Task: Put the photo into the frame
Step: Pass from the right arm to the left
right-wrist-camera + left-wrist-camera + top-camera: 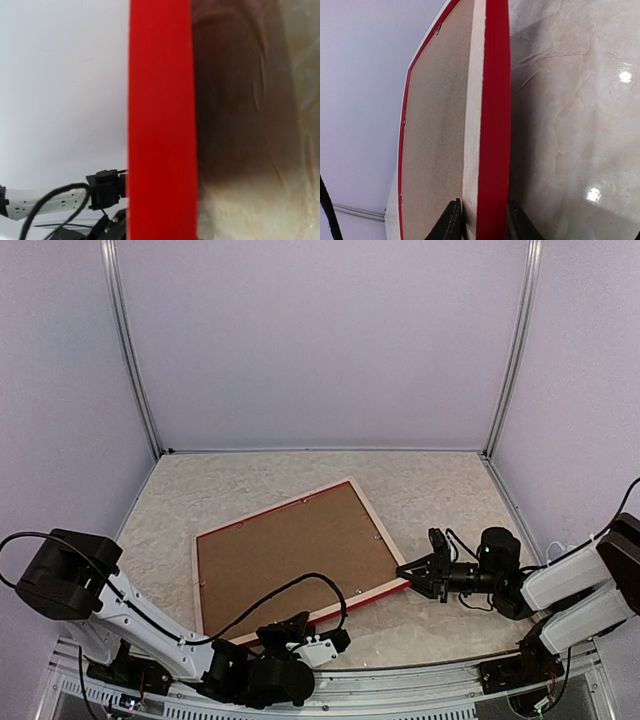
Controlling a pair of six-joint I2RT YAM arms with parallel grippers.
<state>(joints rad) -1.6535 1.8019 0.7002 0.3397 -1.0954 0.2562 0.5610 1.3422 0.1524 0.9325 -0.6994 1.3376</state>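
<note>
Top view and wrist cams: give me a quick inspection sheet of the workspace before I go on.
Surface: marbled table.
Job's things: frame back up, brown board in it; photo not seen.
Clutter: nothing seen.
Grippers: left tool clamps the frame's near edge, a finger on each face; right tool appears to grip its right corner.
Cables: left arm's black cable arcs over the board.
Surroundings: lilac walls, metal corner posts.
</note>
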